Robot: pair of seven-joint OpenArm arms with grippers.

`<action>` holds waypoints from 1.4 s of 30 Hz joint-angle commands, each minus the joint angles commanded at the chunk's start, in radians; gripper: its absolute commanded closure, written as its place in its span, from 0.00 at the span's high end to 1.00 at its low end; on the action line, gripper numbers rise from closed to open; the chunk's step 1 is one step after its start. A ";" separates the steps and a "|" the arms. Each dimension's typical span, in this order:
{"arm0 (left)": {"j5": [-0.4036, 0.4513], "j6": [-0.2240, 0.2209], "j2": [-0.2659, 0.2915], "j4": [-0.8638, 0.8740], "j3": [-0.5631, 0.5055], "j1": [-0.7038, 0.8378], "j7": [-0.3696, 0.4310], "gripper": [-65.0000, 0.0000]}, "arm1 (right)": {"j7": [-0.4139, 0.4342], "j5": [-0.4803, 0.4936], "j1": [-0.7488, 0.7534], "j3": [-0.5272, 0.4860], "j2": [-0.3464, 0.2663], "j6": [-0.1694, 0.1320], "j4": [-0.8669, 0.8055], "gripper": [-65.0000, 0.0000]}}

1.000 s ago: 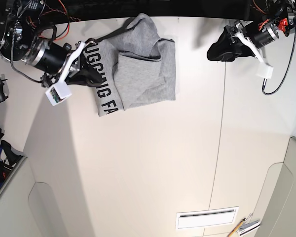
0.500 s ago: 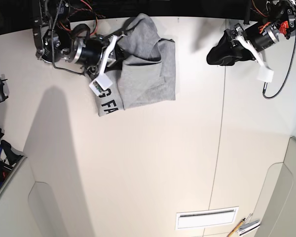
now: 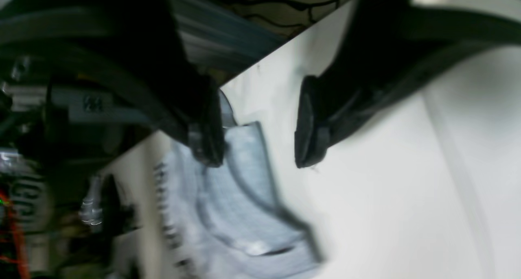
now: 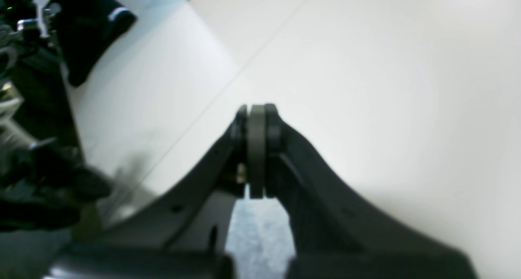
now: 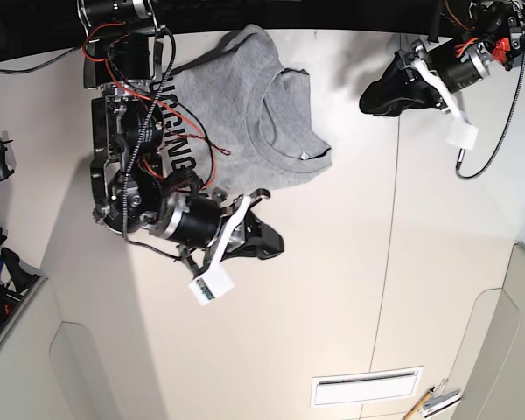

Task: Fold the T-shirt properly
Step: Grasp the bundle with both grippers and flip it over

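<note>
- The table (image 5: 332,289) is a pale, plain surface with a thin seam running down it; both arms work over its far half.
- The T-shirt (image 5: 245,114) lies heather-grey and partly spread near the table's far edge, directly behind the right gripper. Its ribbed neck opening faces the left arm's side, and black block lettering shows along the edge under the right arm.
- The right gripper (image 5: 267,245) sits just forward of the shirt's near hem. In the right wrist view its pads (image 4: 256,149) are pressed flat together, clenched, with grey cloth visible just below them; whether any fabric is pinched between them cannot be told.
- The left gripper (image 5: 381,92) hangs well off to the shirt's neck side, over bare table. In the left wrist view its two fingers (image 3: 311,124) stand apart with a clear gap, released and holding nothing, and the blurred shirt lies beyond them.
</note>
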State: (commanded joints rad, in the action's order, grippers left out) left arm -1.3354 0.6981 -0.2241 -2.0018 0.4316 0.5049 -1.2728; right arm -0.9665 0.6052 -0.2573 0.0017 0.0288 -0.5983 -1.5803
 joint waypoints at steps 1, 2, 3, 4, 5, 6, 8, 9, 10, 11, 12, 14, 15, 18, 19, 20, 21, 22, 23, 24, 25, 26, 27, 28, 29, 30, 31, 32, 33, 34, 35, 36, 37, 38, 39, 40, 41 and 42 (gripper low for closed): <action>0.001 0.000 0.000 -0.025 -0.050 0.000 -0.002 0.16 | -0.002 -0.005 0.004 0.030 -0.016 0.000 0.000 0.00; 0.010 0.000 -0.001 -0.045 -0.111 0.000 -0.004 0.08 | -0.003 -0.016 0.008 0.063 -0.034 0.000 0.000 0.00; 0.036 0.000 -0.001 -0.059 -0.180 -0.002 -0.003 0.00 | -0.002 -0.026 0.015 0.098 -0.051 0.000 0.000 0.00; 0.067 0.000 -0.001 -0.062 -0.255 -0.004 0.001 0.00 | -0.001 -0.026 0.021 0.133 -0.068 0.000 0.001 0.00; 0.120 0.000 0.000 -0.061 -0.328 -0.006 0.027 0.00 | -0.002 -0.025 0.024 0.164 -0.085 0.000 0.002 0.00; 0.203 0.000 -0.001 -0.060 -0.396 -0.006 0.080 0.00 | 0.001 -0.024 0.026 0.188 -0.101 0.000 0.008 0.00; 0.385 0.000 0.000 -0.060 -0.518 -0.007 0.194 0.00 | 0.014 -0.022 0.025 0.212 -0.136 0.000 0.038 0.00; 0.461 0.000 0.000 -0.060 -0.567 -0.010 0.235 0.00 | 0.021 -0.023 0.025 0.212 -0.152 0.000 0.061 0.00; 0.519 0.000 0.000 -0.060 -0.609 -0.016 0.253 0.00 | 0.031 -0.021 0.024 0.212 -0.164 -0.001 0.090 0.00; 0.558 0.000 0.000 -0.058 -0.644 -0.026 0.256 0.00 | 0.048 -0.022 0.022 0.211 -0.168 -0.002 0.125 0.00; 0.587 0.000 0.000 -0.052 -0.671 -0.039 0.256 0.00 | 0.063 -0.020 0.019 0.210 -0.170 -0.008 0.164 0.00; 0.629 0.000 0.000 -0.017 -0.699 -0.065 0.267 0.00 | 0.104 -0.018 0.013 0.186 -0.170 -0.011 0.238 0.00; 0.631 0.000 0.000 0.014 -0.702 -0.076 0.272 0.00 | 0.124 -0.019 0.014 0.163 -0.169 -0.011 0.267 0.00; 0.631 0.000 0.000 0.127 -0.695 -0.121 0.278 0.00 | 0.148 -0.022 0.014 0.055 -0.169 -0.011 0.323 0.00; 0.630 0.000 0.000 0.156 -0.687 -0.141 0.278 0.00 | 0.151 -0.024 0.014 0.017 -0.169 -0.011 0.328 0.00; 0.630 0.000 -0.001 0.174 -0.675 -0.159 0.278 0.00 | 0.150 -0.028 0.014 -0.016 -0.169 -0.011 0.328 0.00; 0.630 0.000 -0.001 0.183 -0.658 -0.174 0.277 0.00 | 0.150 -0.035 0.014 -0.042 -0.170 -0.011 0.328 0.00; 0.631 0.000 -0.001 0.185 -0.638 -0.184 0.274 0.00 | 0.149 -0.051 0.014 -0.060 -0.170 -0.011 0.328 0.00; 0.631 0.000 -0.001 0.185 -0.615 -0.190 0.273 0.00 | 0.143 -0.066 0.016 -0.069 -0.170 -0.011 0.328 0.00; 0.636 0.000 -0.001 0.185 -0.587 -0.193 0.275 0.00 | 0.125 -0.067 0.018 -0.069 -0.170 -0.011 0.328 0.00; 0.651 0.000 -0.002 0.185 -0.561 -0.195 0.275 0.00 | 0.100 -0.062 0.021 -0.069 -0.170 -0.011 0.327 0.00; 0.678 0.000 -0.002 0.185 -0.536 -0.199 0.275 0.00 | 0.076 -0.048 0.027 -0.069 -0.172 -0.011 0.327 0.00; 0.703 0.000 -0.006 0.185 -0.513 -0.206 0.278 0.00 | 0.058 -0.020 0.034 -0.069 -0.179 -0.011 0.326 0.00; 0.724 0.000 -0.013 0.185 -0.496 -0.217 0.295 0.00 | 0.044 0.014 0.044 -0.069 -0.185 -0.011 0.325 0.00; 0.735 0.000 -0.019 0.185 -0.481 -0.231 0.317 0.00 | 0.041 0.040 0.057 -0.069 -0.190 -0.012 0.319 0.00; 0.738 0.000 -0.026 0.185 -0.471 -0.248 0.335 0.00 | 0.041 0.058 0.075 -0.069 -0.195 -0.013 0.309 0.00; 0.747 0.000 -0.026 0.186 -0.461 -0.267 0.343 0.00 | 0.041 0.062 0.095 -0.069 -0.196 -0.014 0.297 0.00; 0.757 0.000 -0.026 0.190 -0.456 -0.290 0.345 0.00 | 0.041 0.061 0.117 -0.069 -0.195 -0.018 0.279 0.00; 0.774 0.000 -0.026 0.199 -0.455 -0.312 0.349 0.00 | 0.042 0.068 0.140 -0.069 -0.195 -0.019 0.258 0.00; 0.788 0.000 -0.025 0.216 -0.456 -0.333 0.354 0.00 | 0.042 0.085 0.163 -0.069 -0.195 -0.018 0.233 0.00; 0.793 0.000 -0.025 0.240 -0.456 -0.354 0.365 0.00 | 0.042 0.101 0.187 -0.069 -0.194 -0.018 0.206 0.00; 0.798 0.000 -0.025 0.269 -0.456 -0.372 0.379 0.00 | 0.042 0.119 0.208 -0.069 -0.192 -0.018 0.179 0.00; 0.798 0.000 -0.025 0.300 -0.457 -0.389 0.391 0.00 | 0.041 0.128 0.228 -0.069 -0.188 -0.018 0.154 0.00; 0.798 0.000 -0.025 0.330 -0.457 -0.406 0.400 0.00 | 0.041 0.128 0.245 -0.069 -0.179 -0.018 0.135 0.00; 0.798 0.000 -0.025 0.358 -0.457 -0.423 0.405 0.00 | 0.041 0.128 0.258 -0.069 -0.168 -0.018 0.124 0.00; 0.798 0.000 -0.025 0.382 -0.457 -0.443 0.405 0.00 | 0.042 0.121 0.264 -0.069 -0.158 -0.018 0.121 0.00; 0.798 -0.004 -0.025 0.398 -0.457 -0.459 0.405 0.00 | 0.042 0.116 0.266 -0.069 -0.149 -0.018 0.121 0.00; 0.798 -0.007 -0.026 0.402 -0.457 -0.471 0.404 0.00 | 0.042 0.112 0.266 -0.069 -0.142 -0.018 0.121 0.00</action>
State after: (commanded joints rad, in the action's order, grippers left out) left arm -0.5369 0.6907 -0.2497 -1.6001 -0.0257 0.0338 -0.8692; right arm -0.9241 0.7174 0.0082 -0.0677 -0.1135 -0.6163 -1.4597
